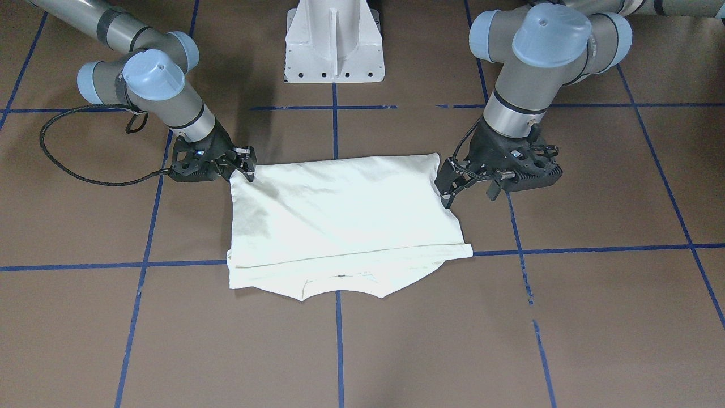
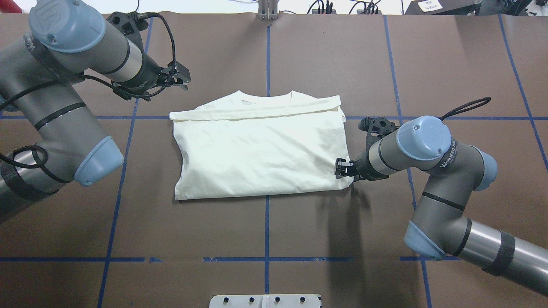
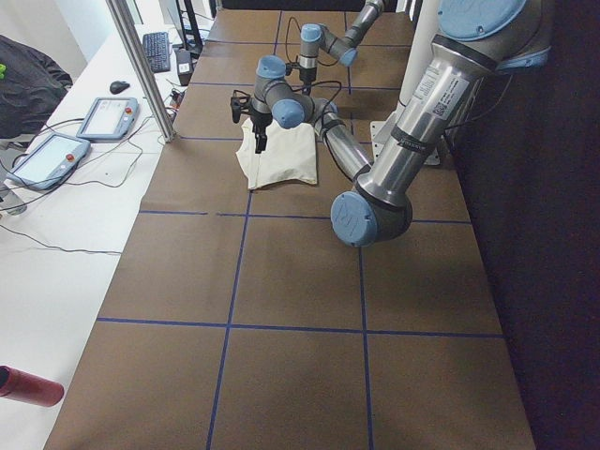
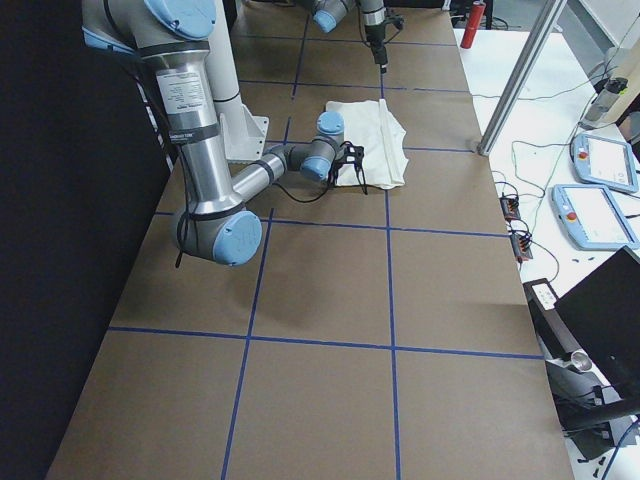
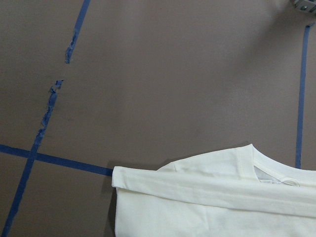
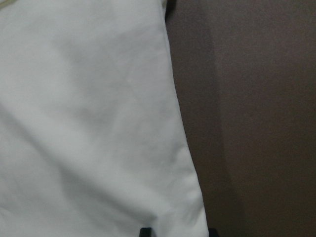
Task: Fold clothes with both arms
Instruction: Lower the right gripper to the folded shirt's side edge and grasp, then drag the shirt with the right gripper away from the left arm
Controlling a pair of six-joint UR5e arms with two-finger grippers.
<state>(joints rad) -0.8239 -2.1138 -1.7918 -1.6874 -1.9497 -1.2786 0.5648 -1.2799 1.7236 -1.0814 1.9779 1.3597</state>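
Observation:
The cream-white shirt [image 2: 261, 149] lies folded flat at the table's middle, plain side up, collar on the far side [image 5: 256, 163]. It also shows in the front view [image 1: 340, 215]. My right gripper [image 2: 341, 168] is low at the shirt's right edge near its near corner; in the front view [image 1: 247, 164] it is at the left edge by the far corner. It looks open, and its fingertips [image 6: 144, 231] stand apart across the cloth's edge. My left gripper [image 2: 183, 79] is open and empty. It hangs high above the table beyond the shirt's far left corner; in the front view [image 1: 449, 190] it is by the far right corner.
The white pedestal base [image 1: 334, 45] stands at the robot's side of the table. Blue tape lines [image 2: 267, 64] cross the brown tabletop. Teach pendants [image 3: 103, 117], a metal post [image 3: 141, 66] and a red cylinder [image 3: 28, 386] are on the far side bench.

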